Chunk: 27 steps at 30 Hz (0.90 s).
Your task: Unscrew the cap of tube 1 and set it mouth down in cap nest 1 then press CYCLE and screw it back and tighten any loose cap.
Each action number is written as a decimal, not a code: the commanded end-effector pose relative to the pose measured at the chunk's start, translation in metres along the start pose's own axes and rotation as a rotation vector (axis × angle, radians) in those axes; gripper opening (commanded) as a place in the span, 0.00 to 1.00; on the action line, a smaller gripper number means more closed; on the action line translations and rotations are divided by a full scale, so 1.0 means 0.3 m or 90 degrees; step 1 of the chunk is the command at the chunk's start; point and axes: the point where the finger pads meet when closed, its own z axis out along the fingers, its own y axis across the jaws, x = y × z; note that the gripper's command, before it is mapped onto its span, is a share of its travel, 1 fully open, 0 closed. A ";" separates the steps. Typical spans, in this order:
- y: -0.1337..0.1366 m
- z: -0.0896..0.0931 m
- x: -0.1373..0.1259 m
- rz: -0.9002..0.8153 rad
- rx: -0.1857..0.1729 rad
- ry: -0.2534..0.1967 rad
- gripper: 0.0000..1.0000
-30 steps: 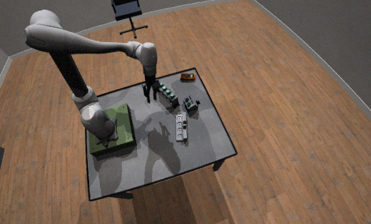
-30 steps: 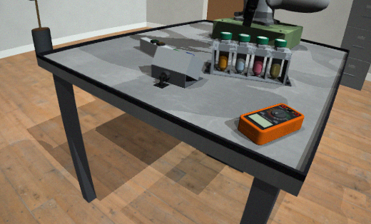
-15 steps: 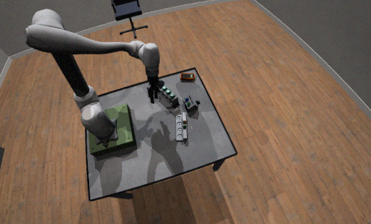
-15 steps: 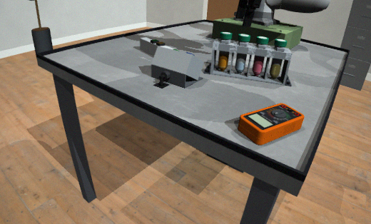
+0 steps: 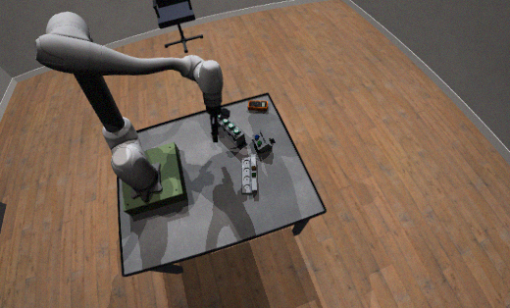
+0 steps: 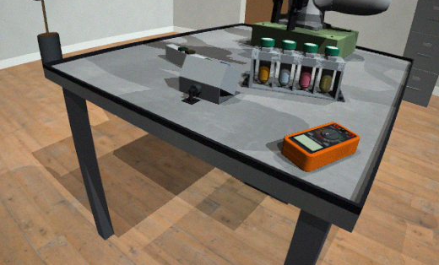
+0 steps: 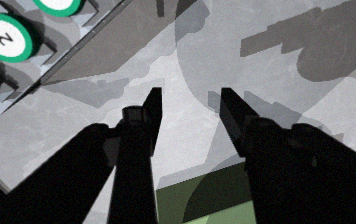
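Note:
The decapping station (image 5: pixel 231 129) (image 6: pixel 295 76) stands on the table with all four green-rimmed caps on their tubes, from the leftmost cap (image 6: pixel 267 42) to the rightmost cap (image 6: pixel 332 51) in the exterior view. Two caps show in the wrist view's top left corner, one cap (image 7: pixel 11 41) nearer the edge and another cap (image 7: pixel 57 4) above it. My gripper (image 5: pixel 214 135) (image 6: pixel 284 19) (image 7: pixel 191 102) hangs beside the rack, on the arm-base side, above bare table. Its fingers stand partly apart with nothing between them. The cap tray (image 5: pixel 249 176) (image 6: pixel 175 54) shows empty nests. The key housing (image 5: pixel 263 143) (image 6: pixel 207 80) stands next to the rack.
The arm stands on a green base block (image 5: pixel 164 177) (image 6: pixel 338 38) (image 7: pixel 200 200) on the table's near-left side. An orange multimeter (image 5: pixel 257 105) (image 6: pixel 321 143) lies at a table corner beyond the rack. A black rim edges the table (image 5: pixel 221 243).

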 end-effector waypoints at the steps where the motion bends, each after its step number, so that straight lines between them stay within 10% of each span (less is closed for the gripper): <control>1: 0.003 -0.005 0.018 -0.091 0.013 0.001 0.41; 27: 0.036 -0.028 0.141 -0.555 0.044 0.043 0.41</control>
